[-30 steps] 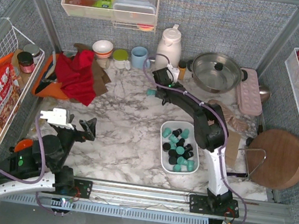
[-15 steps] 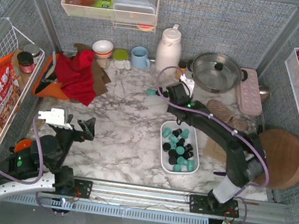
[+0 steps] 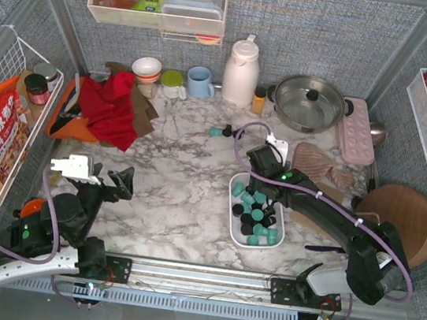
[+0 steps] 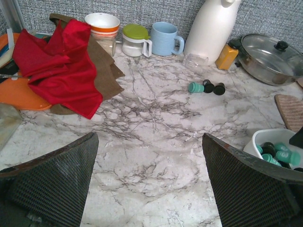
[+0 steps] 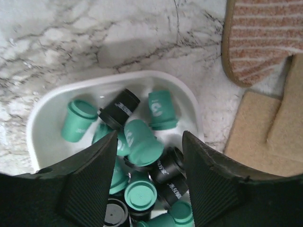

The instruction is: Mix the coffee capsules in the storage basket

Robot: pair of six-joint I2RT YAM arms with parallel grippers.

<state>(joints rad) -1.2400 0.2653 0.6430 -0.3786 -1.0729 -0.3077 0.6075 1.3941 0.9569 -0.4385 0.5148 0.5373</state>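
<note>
The storage basket (image 3: pixel 230 204), a white shallow tray, lies right of centre and holds several teal and black coffee capsules (image 3: pixel 257 214). My right gripper (image 3: pixel 256 188) hangs over its far end. In the right wrist view its jaws stand open (image 5: pixel 149 175) just above the heap in the basket (image 5: pixel 52 118). A teal capsule (image 5: pixel 142 142) lies between the fingers, unclamped. Three loose capsules, one teal (image 4: pixel 195 87) and two black (image 4: pixel 213 87), lie on the marble further back (image 3: pixel 221 131). My left gripper (image 3: pixel 107 181) is wide open (image 4: pixel 149 179) above bare marble at the near left.
A red cloth (image 3: pixel 110 106) lies at the back left. A bowl (image 3: pixel 147 67), blue mug (image 3: pixel 199 81), white thermos (image 3: pixel 241 68) and lidded pot (image 3: pixel 309 102) line the back. A striped mitt (image 3: pixel 320 163) and round wooden board (image 3: pixel 400 222) lie right of the basket.
My right arm swung from beside the loose capsules at mid-table to over the basket, and its jaws opened wider. The left arm has stayed put.
</note>
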